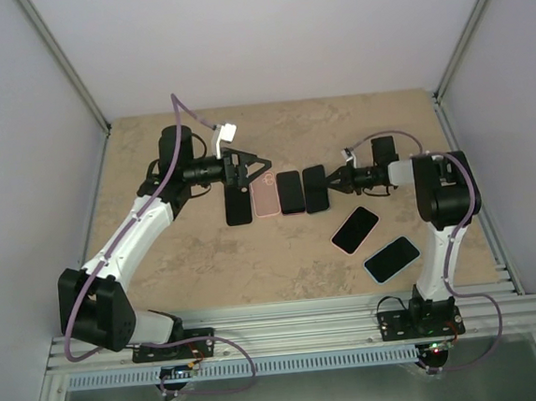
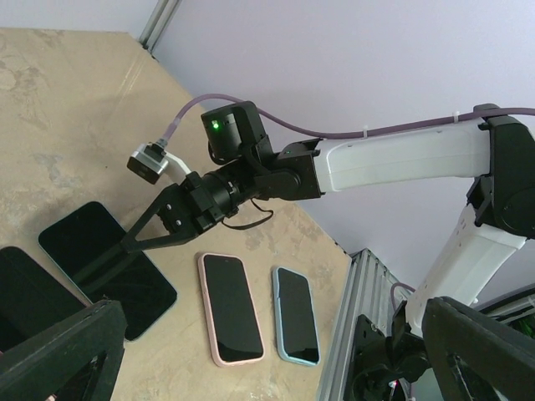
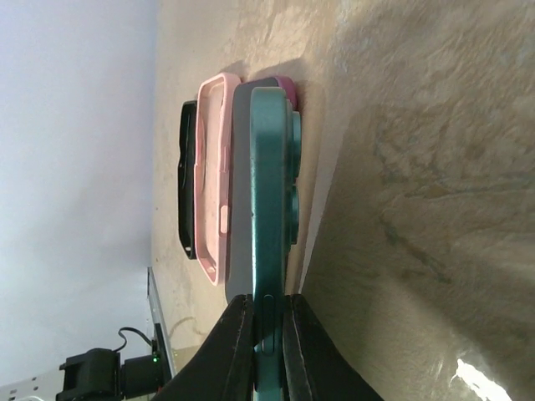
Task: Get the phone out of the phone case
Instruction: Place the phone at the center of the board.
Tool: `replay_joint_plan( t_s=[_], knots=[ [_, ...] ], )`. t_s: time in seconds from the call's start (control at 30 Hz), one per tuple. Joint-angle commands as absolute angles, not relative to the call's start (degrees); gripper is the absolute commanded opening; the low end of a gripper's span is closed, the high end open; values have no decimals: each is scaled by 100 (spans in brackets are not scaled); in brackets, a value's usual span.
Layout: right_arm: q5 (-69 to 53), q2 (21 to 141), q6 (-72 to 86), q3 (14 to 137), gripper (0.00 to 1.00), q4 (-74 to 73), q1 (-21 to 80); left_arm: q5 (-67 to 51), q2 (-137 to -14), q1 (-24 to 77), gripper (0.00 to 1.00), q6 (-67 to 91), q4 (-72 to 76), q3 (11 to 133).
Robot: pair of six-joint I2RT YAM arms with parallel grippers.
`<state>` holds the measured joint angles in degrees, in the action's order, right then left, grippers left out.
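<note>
My right gripper (image 1: pixel 334 182) is shut on the right long side of a teal phone (image 1: pixel 315 189), which lies screen up at or just above the table. In the right wrist view its jaws (image 3: pixel 269 301) pinch the teal phone (image 3: pixel 272 192) across its thickness, camera bumps toward the table. Beside it lie a dark phone with a magenta rim (image 1: pixel 291 192), an empty pink case (image 1: pixel 265 196) and a black case (image 1: pixel 238 206). My left gripper (image 1: pixel 251 171) is open and empty above the pink case, its fingers (image 2: pixel 58 351) wide apart.
A black-screened phone in a pink case (image 1: pixel 355 229) and a phone in a light blue case (image 1: pixel 391 258) lie near the right arm's base; they also show in the left wrist view (image 2: pixel 230 319) (image 2: pixel 297 316). A metal rail (image 1: pixel 298 331) runs along the near edge.
</note>
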<state>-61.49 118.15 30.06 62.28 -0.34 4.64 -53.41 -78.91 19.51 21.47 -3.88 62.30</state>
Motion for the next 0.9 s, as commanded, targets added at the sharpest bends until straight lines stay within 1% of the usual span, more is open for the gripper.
replay_joint_plan(
  t_s=[0.0,0.2,0.33,0.43,0.67,0.77,0.83,0.87],
  knots=[
    [-6352,11961,2992,6524,1,70,457,-5276,-7842,1969,99,2149,-215,6128],
    [-6272,12111,2838,6703,5,-135,457,-5268,-7820,1967,99,2166,-197,6089],
    [-6246,12230,2753,6861,4,-232,457,-5299,-7819,1969,99,2233,-139,6074],
    [-6185,12271,2733,6877,5,-269,457,-5285,-7814,1967,99,2228,-123,6054],
    [-5910,12170,2563,6952,33,-616,439,-5262,-7754,1969,99,2220,-138,5998],
    [-5818,11980,2473,6928,51,-755,424,-5240,-7728,1969,99,2188,-157,5981],
    [-5691,11775,2287,6917,65,-911,407,-5188,-7700,1969,99,2140,-211,5979],
    [-5627,11666,2149,6917,70,-1019,390,-5180,-7687,1969,99,2097,-253,5981]
  ],
)
